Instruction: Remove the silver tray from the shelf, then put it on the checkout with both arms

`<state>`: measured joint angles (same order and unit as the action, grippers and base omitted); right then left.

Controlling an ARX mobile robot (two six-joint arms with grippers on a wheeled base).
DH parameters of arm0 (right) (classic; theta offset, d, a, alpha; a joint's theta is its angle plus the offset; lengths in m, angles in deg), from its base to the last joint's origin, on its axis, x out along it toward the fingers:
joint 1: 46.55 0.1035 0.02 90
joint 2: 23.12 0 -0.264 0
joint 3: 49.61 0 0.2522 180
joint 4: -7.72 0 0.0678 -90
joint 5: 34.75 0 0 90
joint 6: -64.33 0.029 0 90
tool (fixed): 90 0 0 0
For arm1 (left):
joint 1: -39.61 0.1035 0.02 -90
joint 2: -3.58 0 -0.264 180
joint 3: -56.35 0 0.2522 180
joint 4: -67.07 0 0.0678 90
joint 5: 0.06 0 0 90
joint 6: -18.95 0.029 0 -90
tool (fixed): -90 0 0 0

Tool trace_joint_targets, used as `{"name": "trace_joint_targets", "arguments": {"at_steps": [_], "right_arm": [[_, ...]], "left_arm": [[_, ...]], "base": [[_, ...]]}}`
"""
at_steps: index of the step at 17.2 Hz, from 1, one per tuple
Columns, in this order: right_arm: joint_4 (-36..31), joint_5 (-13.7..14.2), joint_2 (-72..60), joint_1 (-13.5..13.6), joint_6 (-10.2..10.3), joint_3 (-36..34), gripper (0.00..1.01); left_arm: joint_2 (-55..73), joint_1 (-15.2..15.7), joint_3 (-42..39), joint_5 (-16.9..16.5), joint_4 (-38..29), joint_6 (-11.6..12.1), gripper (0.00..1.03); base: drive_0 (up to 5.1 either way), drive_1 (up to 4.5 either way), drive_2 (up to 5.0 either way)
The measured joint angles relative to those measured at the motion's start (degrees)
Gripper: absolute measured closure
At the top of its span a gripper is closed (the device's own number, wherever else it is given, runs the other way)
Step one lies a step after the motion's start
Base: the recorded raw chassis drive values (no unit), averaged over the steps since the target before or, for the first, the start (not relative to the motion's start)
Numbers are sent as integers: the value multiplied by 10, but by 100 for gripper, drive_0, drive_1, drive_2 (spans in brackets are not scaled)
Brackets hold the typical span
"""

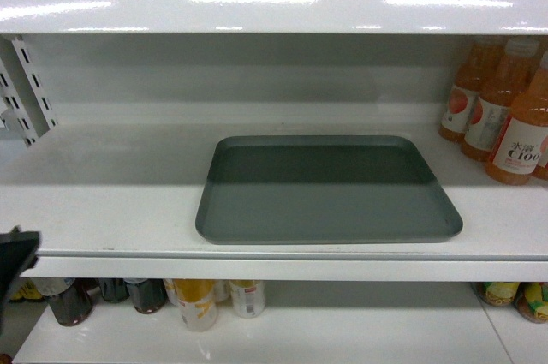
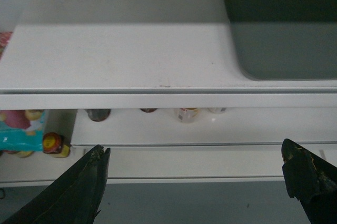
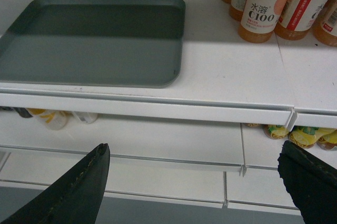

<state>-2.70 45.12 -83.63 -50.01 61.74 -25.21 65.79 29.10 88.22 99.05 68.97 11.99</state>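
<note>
Left gripper [image 2: 195, 174] jaws wide apart, empty, touching nothing, below the shelf [image 2: 105, 60] front edge. Right gripper [image 3: 195, 174] likewise wide apart, empty. Tray [image 1: 328, 188] lies flat on the shelf, long axis parallel to the front edge, bottles [image 1: 505, 111] to its right.

Bright overhead light glares on the shelf [image 1: 274, 11] edge, shading the grey-green tray's [image 1: 325, 188] rear half.

— What do your grippers look like?
— My left gripper [image 2: 195, 182] has its jaws spread wide, one dark fingertip [image 2: 95, 174] at each lower corner of its wrist view.
— And the right?
— My right gripper [image 3: 197, 182] is spread just as wide.
</note>
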Motion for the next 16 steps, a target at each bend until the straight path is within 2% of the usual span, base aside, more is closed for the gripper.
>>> {"name": "trace_joint_targets", "arguments": {"at_steps": [3, 5, 8, 10, 12, 16], "right_arm": [[-74, 13, -143, 21, 15, 55, 3], [-94, 23, -229, 31, 21, 99, 3], [-110, 38, -339, 40, 34, 162, 3], [-104, 53, -427, 50, 49, 238, 3], [-89, 55, -469, 55, 60, 283, 3], [-42, 75, -561, 70, 74, 397, 3]], "left_arm": [[157, -15, 75, -19, -59, -18, 5], [259, -22, 129, -29, -75, -26, 5], [386, -30, 204, -28, -80, -26, 5], [477, -37, 289, -20, -72, -27, 5], [510, -43, 331, -14, -60, -27, 5], [584, -50, 421, -12, -30, -47, 5]], "base": [[0, 0, 0], [0, 0, 0], [0, 0, 0], [0, 0, 0], [0, 0, 0], [0, 0, 0]]}}
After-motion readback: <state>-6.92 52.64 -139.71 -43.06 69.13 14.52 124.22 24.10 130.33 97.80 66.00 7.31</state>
